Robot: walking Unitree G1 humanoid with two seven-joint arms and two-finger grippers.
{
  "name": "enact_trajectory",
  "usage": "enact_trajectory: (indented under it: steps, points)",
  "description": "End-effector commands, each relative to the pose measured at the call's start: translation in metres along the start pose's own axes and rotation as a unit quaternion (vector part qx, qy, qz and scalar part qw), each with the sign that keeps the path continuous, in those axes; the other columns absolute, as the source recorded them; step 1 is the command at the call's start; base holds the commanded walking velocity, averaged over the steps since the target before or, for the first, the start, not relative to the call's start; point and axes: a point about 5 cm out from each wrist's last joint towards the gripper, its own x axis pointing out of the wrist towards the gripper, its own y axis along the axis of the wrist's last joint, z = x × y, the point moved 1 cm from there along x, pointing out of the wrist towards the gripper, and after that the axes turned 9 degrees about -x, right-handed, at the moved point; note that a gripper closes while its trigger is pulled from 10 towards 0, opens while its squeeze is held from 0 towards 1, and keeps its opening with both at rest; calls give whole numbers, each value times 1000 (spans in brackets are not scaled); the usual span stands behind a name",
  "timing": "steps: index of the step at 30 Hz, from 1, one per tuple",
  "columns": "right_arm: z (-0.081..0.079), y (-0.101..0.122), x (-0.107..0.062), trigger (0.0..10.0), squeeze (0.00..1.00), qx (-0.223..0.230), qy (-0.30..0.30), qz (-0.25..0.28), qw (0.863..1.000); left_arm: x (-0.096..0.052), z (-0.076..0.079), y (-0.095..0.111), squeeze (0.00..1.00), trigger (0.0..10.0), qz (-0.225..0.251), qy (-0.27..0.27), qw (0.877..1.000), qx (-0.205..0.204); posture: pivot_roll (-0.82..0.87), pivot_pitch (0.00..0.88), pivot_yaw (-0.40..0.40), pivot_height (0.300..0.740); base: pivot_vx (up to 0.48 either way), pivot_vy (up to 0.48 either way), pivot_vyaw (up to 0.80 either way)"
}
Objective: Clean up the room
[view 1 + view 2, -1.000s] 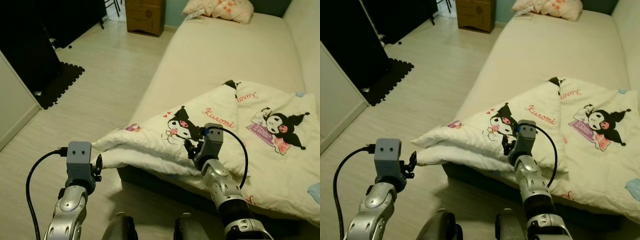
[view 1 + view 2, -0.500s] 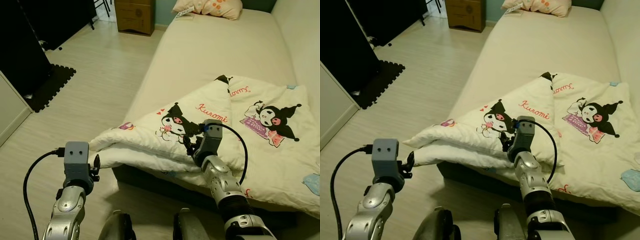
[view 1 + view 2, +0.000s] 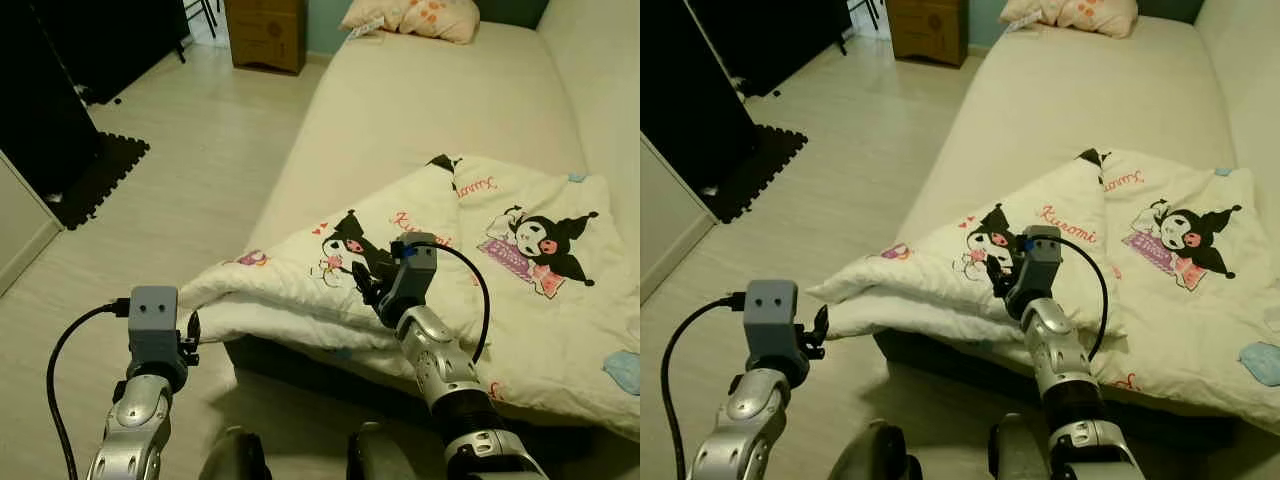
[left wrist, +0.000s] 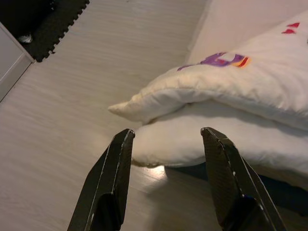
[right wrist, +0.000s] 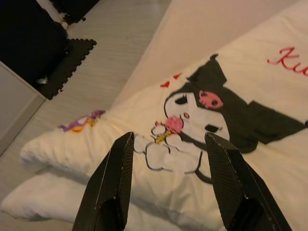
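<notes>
- Left eye view: a puffy cream blanket [image 3: 440, 250] printed with cartoon figures lies folded on the beige bed [image 3: 440, 90], its corner hanging off the near edge over the pale wood floor [image 3: 190, 170].
- A pillow [image 3: 415, 17] and a cardboard box [image 3: 265, 33] are cut off at the top; a dark foam mat [image 3: 95, 175] lies to the left.
- The right gripper [image 5: 166, 159] hovers over the blanket, fingers spread wide, holding nothing.
- The left gripper [image 4: 166, 144] is near the hanging corner, fingers wide apart and empty.

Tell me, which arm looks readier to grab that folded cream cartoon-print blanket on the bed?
Probably the right. The right gripper hovers open just above the folded cream cartoon-print blanket, over its printed top. The left gripper, also open, is beside the bed, level with the blanket's overhanging corner but apart from it.
</notes>
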Motion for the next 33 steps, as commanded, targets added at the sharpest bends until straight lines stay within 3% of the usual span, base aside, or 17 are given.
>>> enact_trajectory:
  steps: [1,12,24,29,33]
  points:
    - [0,-7,-3,10000,0,6,0,-5,1000,-5,-3,-6,0,10000,-8,8,1000,5,-33,241,12,698,0,0,0]
    - [0,-9,-7,10000,0,9,0,-4,1000,-7,-1,-5,0,10000,-6,4,1000,6,-29,235,17,740,0,0,0]
    - [-4,-8,-4,10000,0,11,-3,-4,1000,-4,-2,-1,0,10000,-9,0,1000,12,-21,218,32,740,0,0,0]
    - [-2,-18,-7,10000,0,3,-6,-22,1000,-5,0,-4,0,10000,-19,-4,1000,16,-18,210,37,740,0,0,0]
    - [5,-27,-12,10000,0,23,-23,-26,999,-4,0,-5,0,10000,-21,-5,1000,17,-13,195,42,740,0,0,0]
